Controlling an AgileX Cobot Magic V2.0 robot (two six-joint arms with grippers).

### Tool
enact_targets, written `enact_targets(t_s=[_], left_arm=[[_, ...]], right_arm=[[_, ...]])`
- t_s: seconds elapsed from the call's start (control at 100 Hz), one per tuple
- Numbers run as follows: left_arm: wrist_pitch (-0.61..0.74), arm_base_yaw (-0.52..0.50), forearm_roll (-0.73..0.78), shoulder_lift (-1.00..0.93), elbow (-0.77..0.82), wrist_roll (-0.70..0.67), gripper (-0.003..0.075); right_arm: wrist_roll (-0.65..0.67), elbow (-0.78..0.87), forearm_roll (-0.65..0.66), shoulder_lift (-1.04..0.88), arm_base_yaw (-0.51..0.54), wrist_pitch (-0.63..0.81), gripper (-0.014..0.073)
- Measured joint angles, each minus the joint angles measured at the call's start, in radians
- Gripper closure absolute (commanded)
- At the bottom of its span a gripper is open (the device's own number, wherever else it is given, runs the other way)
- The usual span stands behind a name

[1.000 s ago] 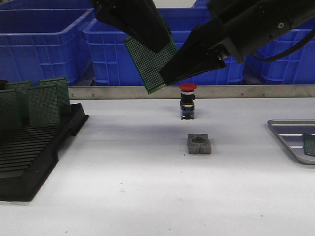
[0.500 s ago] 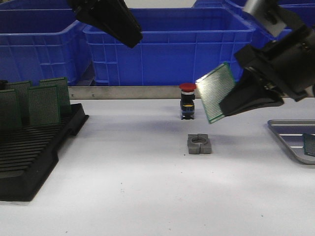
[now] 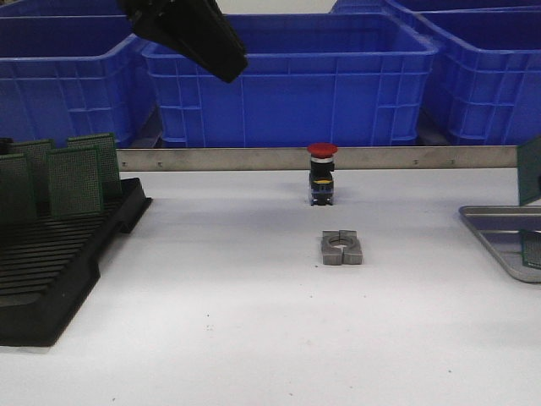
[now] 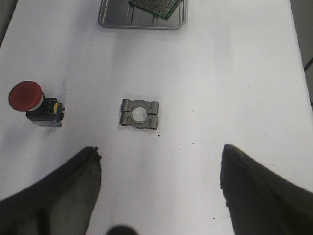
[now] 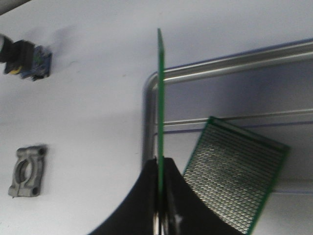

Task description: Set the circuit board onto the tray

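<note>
My right gripper [image 5: 159, 164] is shut on a green circuit board [image 5: 159, 98], held upright and seen edge-on above the far left part of the silver-grey ribbed tray [image 5: 230, 63]. Another green board [image 5: 232, 178] lies flat in the tray. In the front view only a strip of the held board [image 3: 530, 169] shows at the right edge, above the tray [image 3: 499, 241]; the right gripper itself is out of that view. My left gripper [image 4: 159, 152] is open and empty, high over the table at the upper left of the front view [image 3: 224, 59].
A black slotted rack [image 3: 51, 271] with several upright green boards [image 3: 72, 178] stands at the left. A red-capped push button [image 3: 322, 173] and a grey metal clamp [image 3: 341, 248] sit mid-table. Blue crates [image 3: 287, 76] line the back behind a metal rail.
The board passed from my left gripper to my right, which carried it right, out of the front view, to above the tray. My left gripper drew back left and now stays still.
</note>
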State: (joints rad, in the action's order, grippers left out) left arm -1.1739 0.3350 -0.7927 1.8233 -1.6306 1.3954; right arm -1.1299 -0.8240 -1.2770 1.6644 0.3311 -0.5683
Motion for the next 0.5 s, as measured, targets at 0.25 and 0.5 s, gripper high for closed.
enact_targets(t_s=[0.25,0.5], left_arm=[[-0.002,0.0,0.0,0.0,0.0,-0.002,0.0238],[-0.029,0.0,0.0,0.0,0.0,-0.002,0.0267]], right_arm=[[0.015,0.0,-0.001,0.012,0.077,0.009,0.0139],[0.015,0.0,-0.001,0.012,0.094,-0.021,0.0067]])
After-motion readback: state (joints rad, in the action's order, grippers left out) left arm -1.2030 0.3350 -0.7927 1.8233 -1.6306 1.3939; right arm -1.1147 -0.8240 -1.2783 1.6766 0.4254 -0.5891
